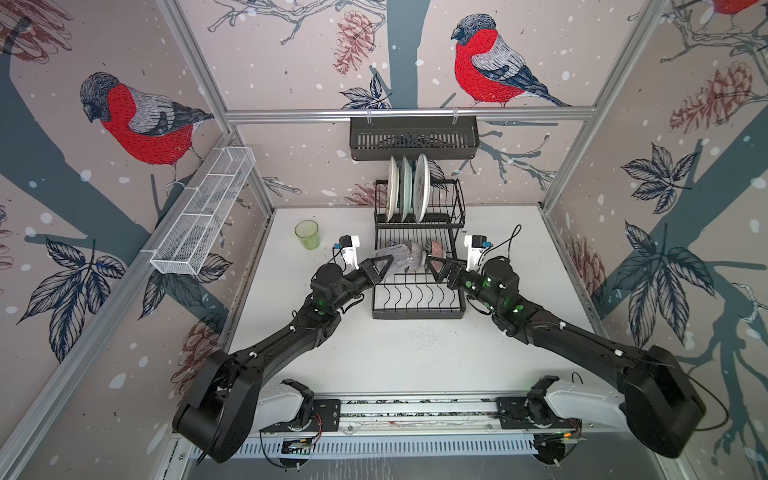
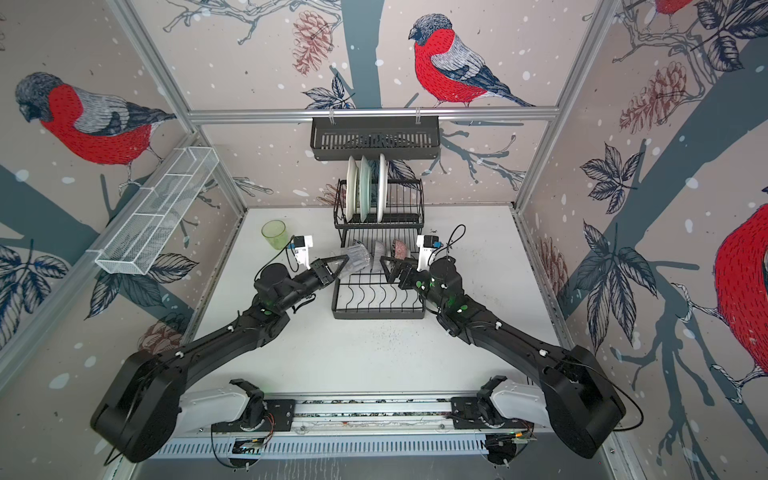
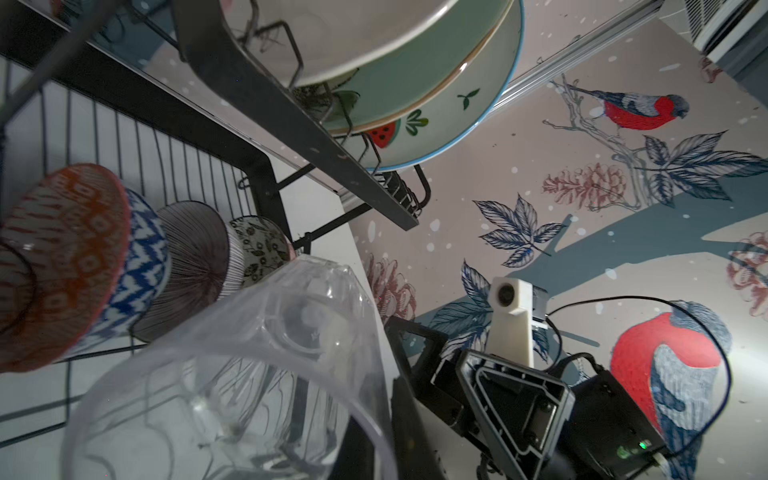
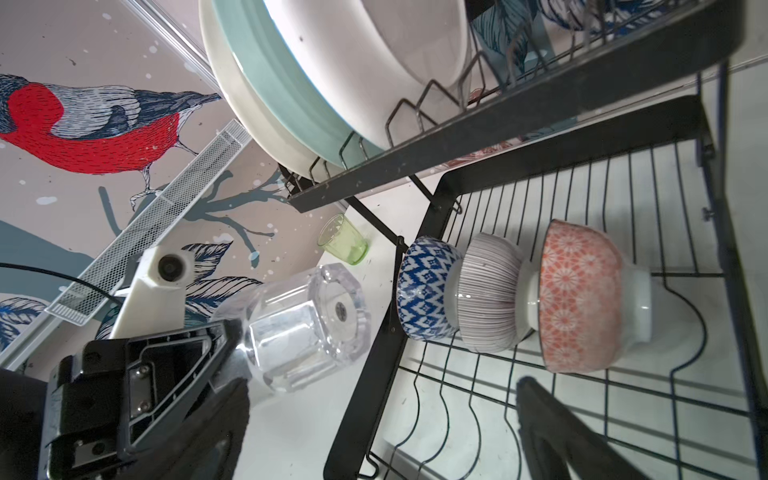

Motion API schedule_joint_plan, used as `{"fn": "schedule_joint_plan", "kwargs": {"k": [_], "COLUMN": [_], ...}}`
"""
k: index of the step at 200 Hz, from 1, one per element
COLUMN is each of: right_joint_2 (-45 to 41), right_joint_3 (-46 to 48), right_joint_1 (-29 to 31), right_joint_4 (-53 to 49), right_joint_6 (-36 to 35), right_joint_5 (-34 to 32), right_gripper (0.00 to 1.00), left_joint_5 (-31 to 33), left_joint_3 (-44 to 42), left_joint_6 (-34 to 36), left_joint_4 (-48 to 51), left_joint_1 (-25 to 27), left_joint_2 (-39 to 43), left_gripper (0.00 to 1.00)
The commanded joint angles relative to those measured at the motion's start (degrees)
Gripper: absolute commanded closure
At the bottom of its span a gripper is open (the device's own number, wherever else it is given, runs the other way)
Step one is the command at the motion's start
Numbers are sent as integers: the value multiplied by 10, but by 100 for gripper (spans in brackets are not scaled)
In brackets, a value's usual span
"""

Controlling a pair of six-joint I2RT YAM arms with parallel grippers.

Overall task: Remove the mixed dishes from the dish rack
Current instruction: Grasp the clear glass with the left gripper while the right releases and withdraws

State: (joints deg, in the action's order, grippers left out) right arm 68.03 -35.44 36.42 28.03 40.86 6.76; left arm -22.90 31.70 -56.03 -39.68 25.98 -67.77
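Observation:
My left gripper (image 1: pixel 384 266) (image 3: pixel 386 436) is shut on the rim of the clear tumbler (image 1: pixel 398 257) (image 2: pixel 359 257) (image 3: pixel 249 374) (image 4: pixel 303 328). The tumbler hangs tilted over the left end of the dish rack (image 1: pixel 417 309) (image 2: pixel 378 311) (image 4: pixel 374 374). Three patterned bowls (image 1: pixel 432 249) (image 3: pixel 141 266) (image 4: pixel 577 295) lie nested on their sides on the lower grid. My right gripper (image 1: pixel 434 266) (image 2: pixel 388 266) (image 4: pixel 390 424) stands open beside them, holding nothing. Three plates (image 1: pixel 407 189) (image 2: pixel 368 187) stand in the upper holder. The green tumbler (image 1: pixel 307 235) (image 2: pixel 274 234) (image 4: pixel 343 241) stands upright on the table at the back left.
A black slotted basket (image 1: pixel 413 137) hangs on the back rail above the plates. A long white mesh basket (image 1: pixel 203 212) is fixed along the left wall. The white table (image 1: pixel 415 353) stretches in front of the rack, between the two arms.

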Motion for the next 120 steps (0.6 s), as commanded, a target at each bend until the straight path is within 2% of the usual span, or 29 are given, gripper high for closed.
{"fn": "schedule_joint_plan", "kwargs": {"k": [1,10,19,32,72,120], "right_joint_2": [-21,-30,-40,-54,-105,-161], "right_joint_3": [9,15,23,38,75,104], "right_joint_1": [-1,-1,-1,-1,-3,-11], "right_joint_4": [-37,-41,-39,-29,-21,-59], "right_joint_6": [-43,-53,-62,-72,-91,-119], "right_joint_5": [-36,-42,-44,-43,-43,-57], "right_gripper": [1,1,0,1,1,1], "left_joint_5": [68,99,128,137,158,247], "left_joint_3": [16,12,-7,-19,25,60], "left_joint_6": [93,91,85,77,115,164], "left_joint_4": [133,165,156,153,233,305], "left_joint_1": [-12,-19,-22,-33,-47,-57], "left_joint_2": [44,64,82,94,91,102], "left_gripper": [100,100,100,100,100,100]}}
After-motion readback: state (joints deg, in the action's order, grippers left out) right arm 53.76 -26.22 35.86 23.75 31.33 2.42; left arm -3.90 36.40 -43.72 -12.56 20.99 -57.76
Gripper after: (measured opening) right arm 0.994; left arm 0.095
